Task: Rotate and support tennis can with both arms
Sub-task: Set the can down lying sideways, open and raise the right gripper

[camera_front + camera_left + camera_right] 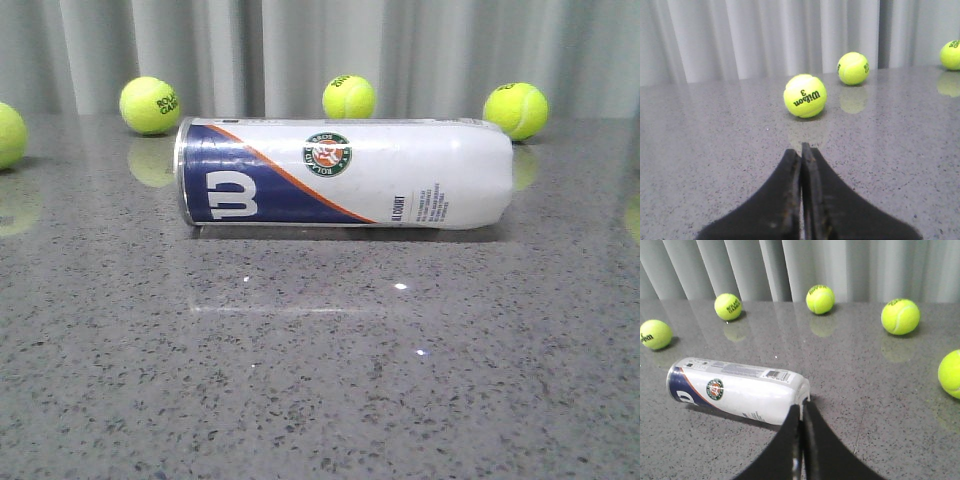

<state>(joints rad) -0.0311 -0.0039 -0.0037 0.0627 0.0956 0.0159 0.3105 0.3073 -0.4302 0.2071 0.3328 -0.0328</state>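
The tennis can [345, 173] lies on its side across the grey table, its navy W end with the silver rim to the left and its white end to the right. It also shows in the right wrist view [737, 395]. My right gripper [801, 407] is shut and empty, its tips just in front of the can's white end; I cannot tell if they touch. My left gripper [801, 152] is shut and empty over bare table, with the can out of its view. Neither gripper shows in the front view.
Several yellow-green tennis balls lie along the back by the curtain: [150, 105], [349, 97], [515, 110], one at the left edge [8, 135]. A Wilson 3 ball [805, 95] lies ahead of the left gripper. Another ball [950, 373] lies right of the right gripper.
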